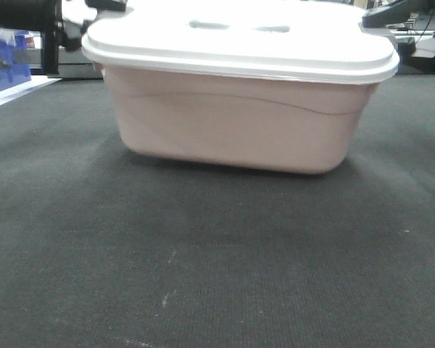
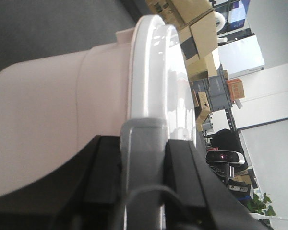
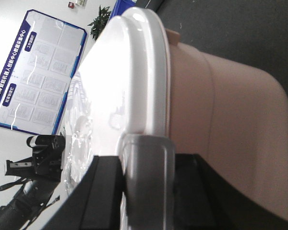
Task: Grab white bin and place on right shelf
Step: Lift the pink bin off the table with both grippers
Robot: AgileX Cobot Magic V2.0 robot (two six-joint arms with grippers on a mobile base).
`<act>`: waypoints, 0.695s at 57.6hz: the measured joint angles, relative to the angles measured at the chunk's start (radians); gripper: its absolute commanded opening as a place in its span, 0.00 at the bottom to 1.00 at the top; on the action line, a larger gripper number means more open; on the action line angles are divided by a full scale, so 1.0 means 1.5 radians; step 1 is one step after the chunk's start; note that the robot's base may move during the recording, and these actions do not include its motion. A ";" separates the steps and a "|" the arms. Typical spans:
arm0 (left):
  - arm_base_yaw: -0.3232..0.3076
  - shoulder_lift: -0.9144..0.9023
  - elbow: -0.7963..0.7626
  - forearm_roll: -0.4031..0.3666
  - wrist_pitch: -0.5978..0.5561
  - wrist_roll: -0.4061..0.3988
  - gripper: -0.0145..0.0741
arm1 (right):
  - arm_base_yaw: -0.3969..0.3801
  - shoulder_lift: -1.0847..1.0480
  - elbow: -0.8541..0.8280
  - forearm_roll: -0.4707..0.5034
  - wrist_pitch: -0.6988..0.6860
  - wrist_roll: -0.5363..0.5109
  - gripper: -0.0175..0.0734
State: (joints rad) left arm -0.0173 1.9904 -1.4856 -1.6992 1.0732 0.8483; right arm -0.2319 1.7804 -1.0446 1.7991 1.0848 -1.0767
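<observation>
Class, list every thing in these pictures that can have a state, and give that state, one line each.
white bin: upright, gripped at its rim on both ends.
lid: on the bin, closed.
left pincer: shut on the white bin's rim.
right pincer: shut on the white bin's rim.

Dark carpet [image 1: 203, 275] spreads below, with cardboard boxes [image 2: 194, 26], a blue poster [image 3: 33, 79] and a plant [image 3: 100, 21] beyond
</observation>
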 measured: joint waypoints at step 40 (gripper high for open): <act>0.002 -0.248 -0.029 0.087 -0.020 -0.003 0.02 | -0.012 -0.345 0.000 -0.003 -0.041 0.003 0.27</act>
State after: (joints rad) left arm -0.0137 1.6180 -1.5297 -1.5684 1.0438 0.8444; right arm -0.2496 1.2623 -1.0452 1.7946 1.0231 -1.0727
